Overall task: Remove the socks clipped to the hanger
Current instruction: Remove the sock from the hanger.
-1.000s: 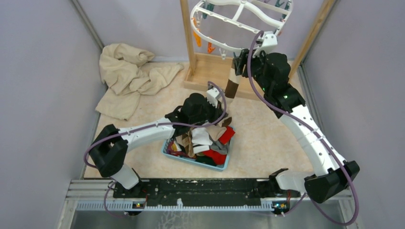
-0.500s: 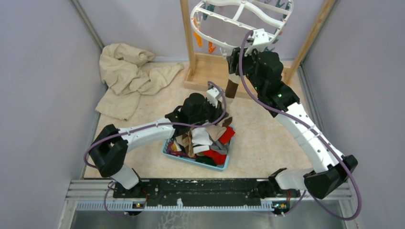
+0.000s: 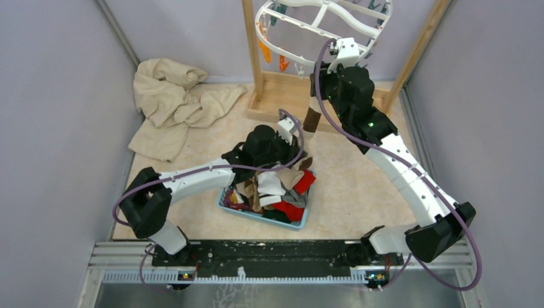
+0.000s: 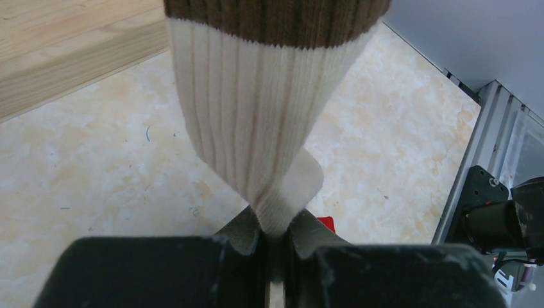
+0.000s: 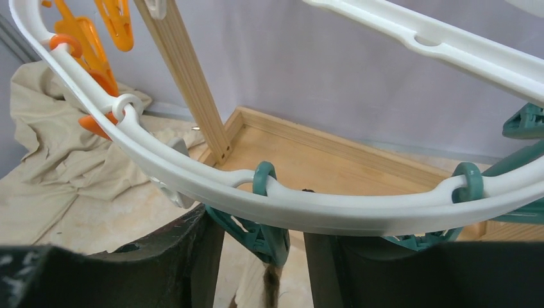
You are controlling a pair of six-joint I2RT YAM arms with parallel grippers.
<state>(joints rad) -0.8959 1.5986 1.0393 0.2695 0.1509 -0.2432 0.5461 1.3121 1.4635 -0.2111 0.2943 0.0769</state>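
Grey-purple walls [image 3: 58, 96] are boxing in a beige marbled table [image 3: 359, 186], and a big beige cloth [image 3: 173, 102] is lying crumpled at the far left. Far middle, a wooden rack frame [image 3: 253, 51] is standing with the white hanger [image 5: 333, 218] sitting up high between its posts. The right arm is reaching up to the hanger's near rim, where the right gripper [image 5: 263, 256] is sitting with its jaws partway apart on either side of a teal clip [image 5: 263, 240]. Honestly can't tell if they're pressing it. The left arm is stretching over a blue basket [image 3: 224, 204] that's holding a heap of socks [image 3: 282, 189]. The left gripper [image 4: 274, 247] is pinching tight on the cream end of a brown-and-cream sock [image 4: 256, 128], which is running up toward the hanger. Orange clips [image 5: 109, 22] are hanging at the ring's left.
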